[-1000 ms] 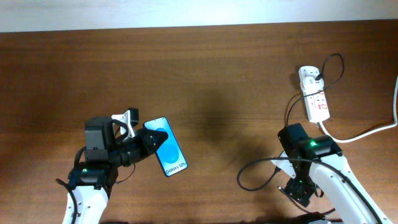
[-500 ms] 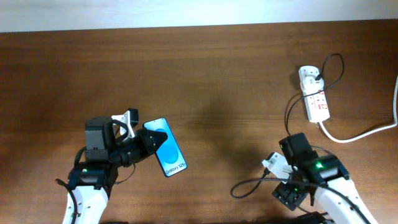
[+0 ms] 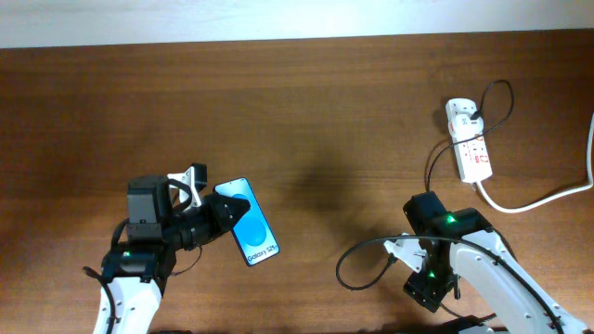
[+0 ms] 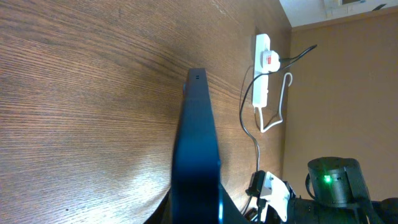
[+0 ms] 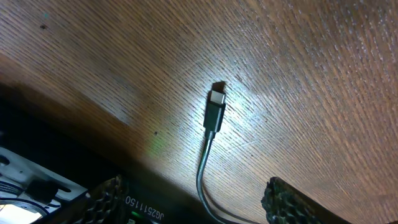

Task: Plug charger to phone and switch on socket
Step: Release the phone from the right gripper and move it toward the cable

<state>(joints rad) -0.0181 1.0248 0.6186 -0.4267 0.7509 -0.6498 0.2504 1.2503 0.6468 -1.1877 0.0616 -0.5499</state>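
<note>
Gripping the phone (image 3: 251, 223) at one end, the left gripper (image 3: 221, 219) holds it screen up above the table (image 3: 325, 111), probably to leave its other end free for plugging. Close to the table's front edge, the right gripper (image 5: 196, 190) gapes wide, pinching nothing, with the charger (image 5: 215, 112) tip lying between its fingers. Open wood separates both arms. Farthest, the socket (image 3: 470, 139) lies near the back edge.

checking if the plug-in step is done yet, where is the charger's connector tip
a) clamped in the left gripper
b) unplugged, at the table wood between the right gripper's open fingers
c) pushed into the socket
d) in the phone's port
b: the right wrist view shows the connector tip bare against the wood, between the spread fingers of the right gripper, and the overhead view shows the phone far off at the other side.
</note>
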